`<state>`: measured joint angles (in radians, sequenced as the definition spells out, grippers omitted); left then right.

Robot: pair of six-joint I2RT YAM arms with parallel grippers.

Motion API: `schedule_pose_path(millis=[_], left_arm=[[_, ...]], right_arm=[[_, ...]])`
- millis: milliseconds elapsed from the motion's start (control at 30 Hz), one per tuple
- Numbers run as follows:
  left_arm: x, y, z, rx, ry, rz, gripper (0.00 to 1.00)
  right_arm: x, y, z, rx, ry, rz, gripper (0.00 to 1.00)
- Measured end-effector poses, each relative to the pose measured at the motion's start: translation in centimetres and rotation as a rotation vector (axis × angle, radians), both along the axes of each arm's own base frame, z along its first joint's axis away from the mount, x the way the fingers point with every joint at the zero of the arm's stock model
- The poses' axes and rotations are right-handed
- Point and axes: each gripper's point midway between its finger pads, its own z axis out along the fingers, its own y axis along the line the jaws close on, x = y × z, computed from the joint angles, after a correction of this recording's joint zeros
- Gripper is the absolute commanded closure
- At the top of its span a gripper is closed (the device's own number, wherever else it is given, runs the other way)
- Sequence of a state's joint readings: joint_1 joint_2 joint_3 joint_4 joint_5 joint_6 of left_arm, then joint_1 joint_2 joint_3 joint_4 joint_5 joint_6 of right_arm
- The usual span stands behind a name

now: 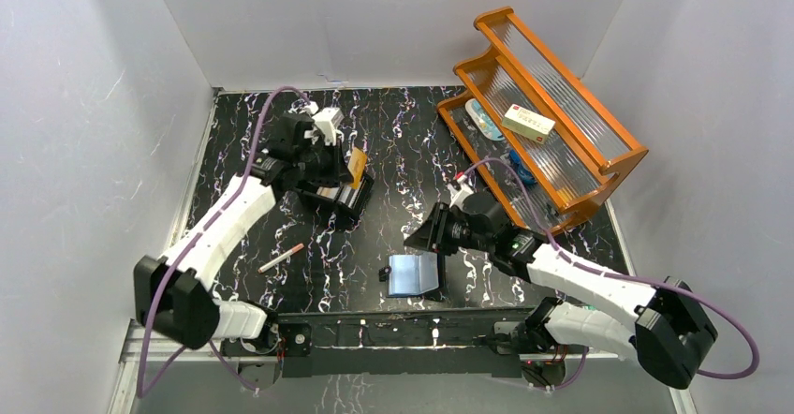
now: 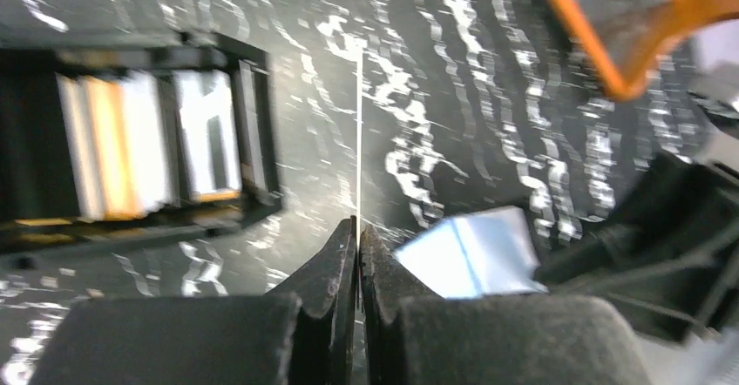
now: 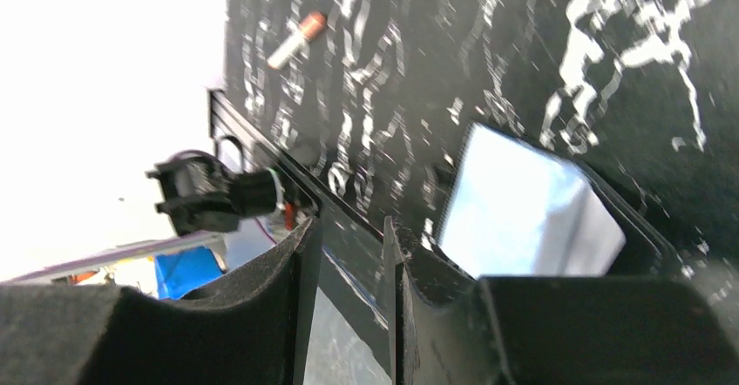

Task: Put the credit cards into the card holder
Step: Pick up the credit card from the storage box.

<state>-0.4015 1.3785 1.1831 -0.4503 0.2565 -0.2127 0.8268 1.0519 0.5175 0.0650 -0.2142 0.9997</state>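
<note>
- Top view: the left gripper (image 1: 348,172) was clenched on an orange card (image 1: 357,164), just above the black box (image 1: 339,204) towards the far left of the desk (image 1: 403,142). The card holder (image 1: 412,274) lay open, blue lining up, by the middle of the near edge. The right gripper (image 1: 423,236) was just beside its far side.
- Left wrist: the orange card (image 2: 358,124) showed edge-on as a thin pale line rising from the pinched fingertips. More credit cards (image 2: 113,154) stood in the black box (image 2: 254,124).
- Right wrist: the right gripper (image 3: 349,228) had its jaws partly apart with a dark strip between them. I could not tell whether it grasped anything.
- Progress looked early. No card showed in the card holder (image 3: 523,211), one was in hand, and several waited.
</note>
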Motion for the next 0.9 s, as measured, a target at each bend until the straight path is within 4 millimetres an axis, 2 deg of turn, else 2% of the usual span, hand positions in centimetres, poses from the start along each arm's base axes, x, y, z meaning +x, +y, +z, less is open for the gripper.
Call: schedule_pose_path(millis=[67,133,233,433,633,767,900], left_arm=[[-1.9,-1.0,1.4,-0.114,0.026,0.001,1.0],[-3.3,-2.0,2.0,-0.202,0.053,0.0,1.0],[-5.7,-3.5,1.3,-0.287,0.124,-0.002,1.0],[-10.8,-6.7,-1.4,-0.378,0.293,-0.011,1.0],[-15.9,-10.1,-3.5,-0.42,0.393,-0.038,1.0],[-17.9,-11.8,-4.3,-0.425,0.422,-0.038,1.0],[-18.6,-12.8,-5.6,-0.413,0.434,-0.02,1.0]], right_arm=[[1.0,0.5,2.1,0.038,-0.047,-0.023,0.59],[1.8,0.8,3.6,0.056,-0.076,-0.042,0.6],[2.3,1.0,3.9,0.039,-0.073,-0.057,0.6],[1.1,-0.7,-1.1,-0.12,0.054,-0.066,0.6],[-0.7,-3.1,-4.9,-0.248,0.137,-0.078,0.6],[-1.3,-4.4,-6.6,-0.312,0.16,-0.091,0.61],[-1.9,-5.8,-8.3,-0.369,0.184,-0.109,0.61]])
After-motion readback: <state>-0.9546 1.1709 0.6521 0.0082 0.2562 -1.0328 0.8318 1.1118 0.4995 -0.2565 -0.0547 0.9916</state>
